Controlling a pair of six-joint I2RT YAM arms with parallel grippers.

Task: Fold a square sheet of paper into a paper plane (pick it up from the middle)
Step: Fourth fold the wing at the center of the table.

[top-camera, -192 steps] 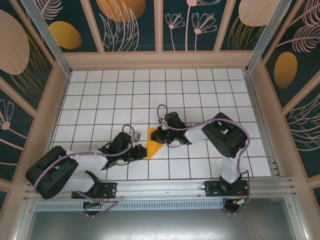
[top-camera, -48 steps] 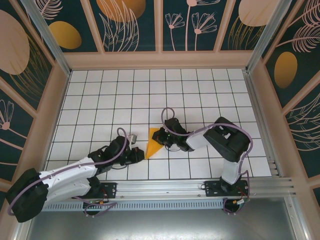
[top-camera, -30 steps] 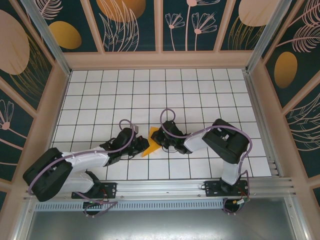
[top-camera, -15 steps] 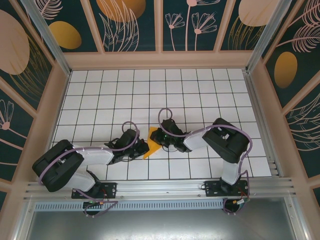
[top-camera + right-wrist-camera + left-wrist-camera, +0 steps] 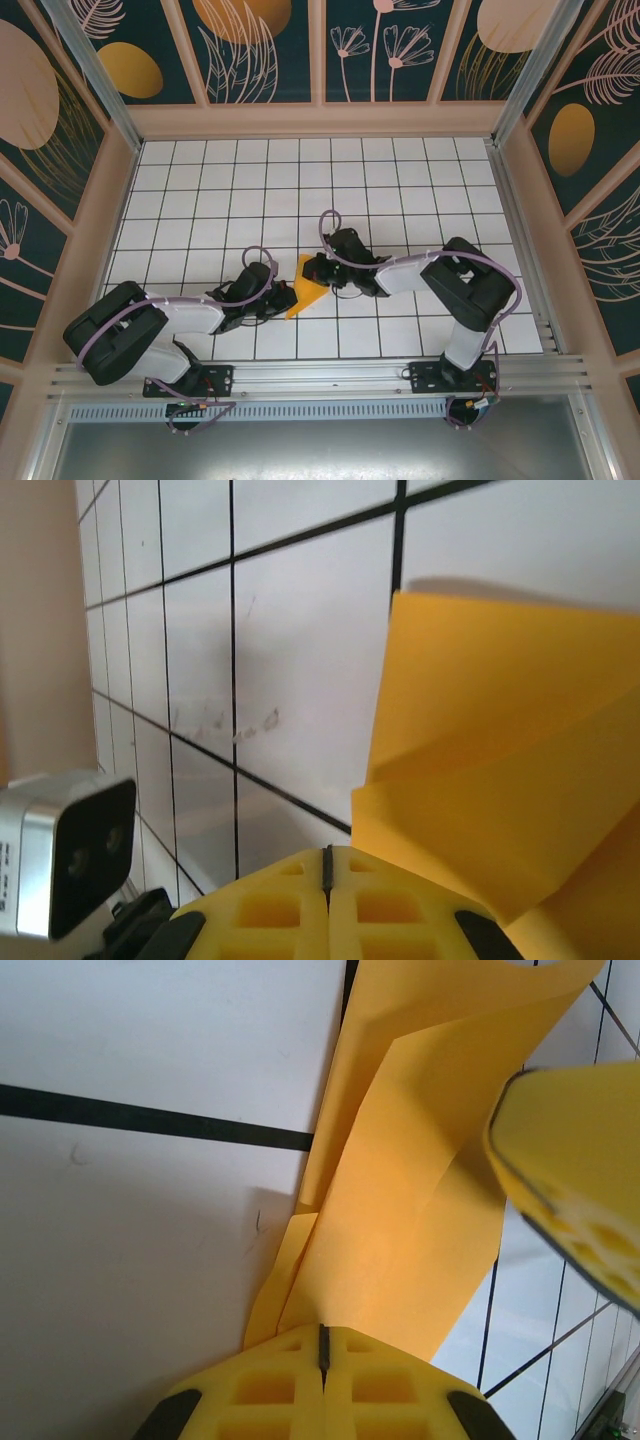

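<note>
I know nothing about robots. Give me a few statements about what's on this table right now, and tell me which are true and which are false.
1. The paper lies as a flat, unfolded square. False: it is folded into overlapping layers.
2. The left gripper and the right gripper are both shut. True.
3. The two grippers are at opposite sides of the paper. True.
4. The paper is blue. False: it is orange-yellow.
</note>
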